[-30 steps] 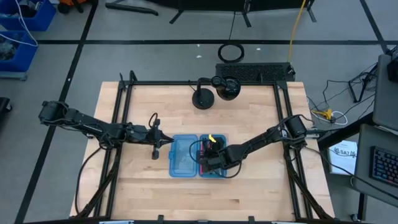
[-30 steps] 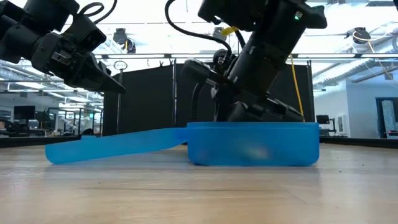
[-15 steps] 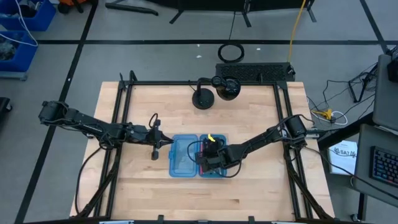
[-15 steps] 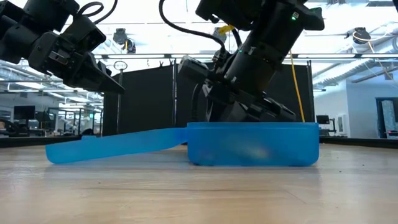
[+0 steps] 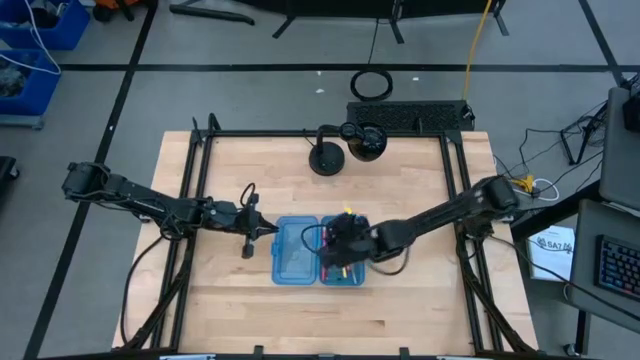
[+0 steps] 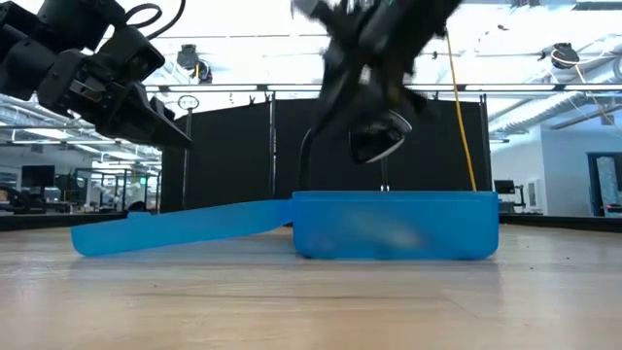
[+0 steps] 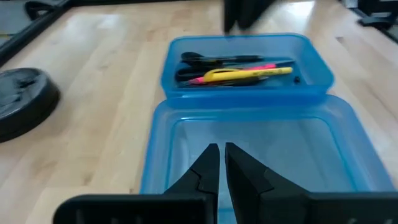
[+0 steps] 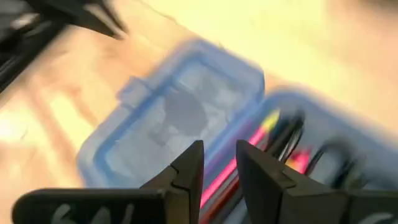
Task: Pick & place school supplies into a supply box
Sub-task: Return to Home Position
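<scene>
The supply box [image 5: 318, 252] lies open mid-table, a translucent blue case of two halves. Its flat half [image 7: 261, 149] is bare and rests on the wood toward the left. The deeper half [image 6: 394, 226] holds the school supplies [image 7: 245, 73]: a yellow pen, a pink one and black ones, lying lengthwise. My right gripper [image 8: 217, 165] hovers above the deeper half, slightly open and holding nothing. My left gripper [image 7: 219, 163] floats shut just left of the flat half, pointing at the box.
A black round stand base [image 5: 326, 158] and a second dark fixture [image 5: 365, 140] sit near the table's far edge. Black frame rails [image 5: 196, 180] run along both sides. Bare wood lies in front of the box [image 5: 320, 315].
My right gripper has risen up out of the deeper half of the box, fast enough to blur, and now hangs well above its rim. The supplies stay in the box. My left gripper has kept still.
</scene>
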`<state>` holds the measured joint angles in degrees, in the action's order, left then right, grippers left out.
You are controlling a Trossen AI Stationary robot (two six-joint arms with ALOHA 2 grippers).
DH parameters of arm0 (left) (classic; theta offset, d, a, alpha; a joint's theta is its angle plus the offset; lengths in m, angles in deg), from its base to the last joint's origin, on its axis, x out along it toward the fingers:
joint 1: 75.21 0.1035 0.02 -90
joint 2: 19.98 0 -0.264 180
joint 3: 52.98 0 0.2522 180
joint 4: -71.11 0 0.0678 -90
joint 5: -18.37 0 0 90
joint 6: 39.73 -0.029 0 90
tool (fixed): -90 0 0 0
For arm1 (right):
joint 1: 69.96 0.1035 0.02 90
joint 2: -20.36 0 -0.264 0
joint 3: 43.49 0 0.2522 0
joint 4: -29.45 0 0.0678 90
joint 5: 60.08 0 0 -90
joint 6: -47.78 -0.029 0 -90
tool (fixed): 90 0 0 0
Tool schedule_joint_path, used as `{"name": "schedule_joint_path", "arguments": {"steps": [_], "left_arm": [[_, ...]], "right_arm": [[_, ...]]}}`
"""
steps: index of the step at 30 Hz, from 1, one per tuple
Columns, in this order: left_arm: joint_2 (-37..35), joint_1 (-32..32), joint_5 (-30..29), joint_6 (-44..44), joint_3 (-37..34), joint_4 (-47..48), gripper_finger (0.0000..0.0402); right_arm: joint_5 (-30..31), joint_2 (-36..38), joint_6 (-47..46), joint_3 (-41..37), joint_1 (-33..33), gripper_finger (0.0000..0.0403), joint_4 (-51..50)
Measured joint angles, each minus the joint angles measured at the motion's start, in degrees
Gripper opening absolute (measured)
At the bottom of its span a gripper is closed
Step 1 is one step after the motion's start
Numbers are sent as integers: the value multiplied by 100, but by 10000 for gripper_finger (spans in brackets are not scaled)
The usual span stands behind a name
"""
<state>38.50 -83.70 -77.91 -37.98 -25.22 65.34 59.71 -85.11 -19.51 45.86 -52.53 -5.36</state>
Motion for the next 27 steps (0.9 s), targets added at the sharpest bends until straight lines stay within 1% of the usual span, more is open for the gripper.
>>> {"name": "schedule_joint_path", "arguments": {"steps": [3,5,8,11,13,16,20,22,23,25,27], "left_arm": [[1,-1,182,-97,0,-29,33],[-1,-2,196,-165,0,-120,33],[-1,-2,192,-598,-2,-420,33],[-1,7,140,-923,28,-1105,33],[-93,24,44,-1130,192,-1203,33],[-607,-62,-41,-1579,497,-781,31],[-1676,-427,-784,-1987,933,782,6],[-2293,-599,-1047,-2149,1142,1510,5],[-2589,-677,-1013,-2272,1220,1822,5],[-3174,-788,-681,-2663,1256,2358,3],[-3717,-816,-512,-2889,1204,2629,3]], "right_arm": [[186,662,1596,0,4,88,-167],[330,1080,3001,-10,51,88,-107],[329,1639,4915,-272,157,88,402],[176,2142,6033,-741,241,88,1109],[-7,2498,6415,-1046,249,87,1374],[29,3134,6444,-1465,253,70,1414],[39,4248,6436,-2079,448,16,1408],[141,4879,6568,-2461,543,6,1411],[229,5198,6593,-2664,574,7,1411],[330,5804,6640,-3100,576,3,1398],[334,6326,6795,-3534,539,1,1398]]}}
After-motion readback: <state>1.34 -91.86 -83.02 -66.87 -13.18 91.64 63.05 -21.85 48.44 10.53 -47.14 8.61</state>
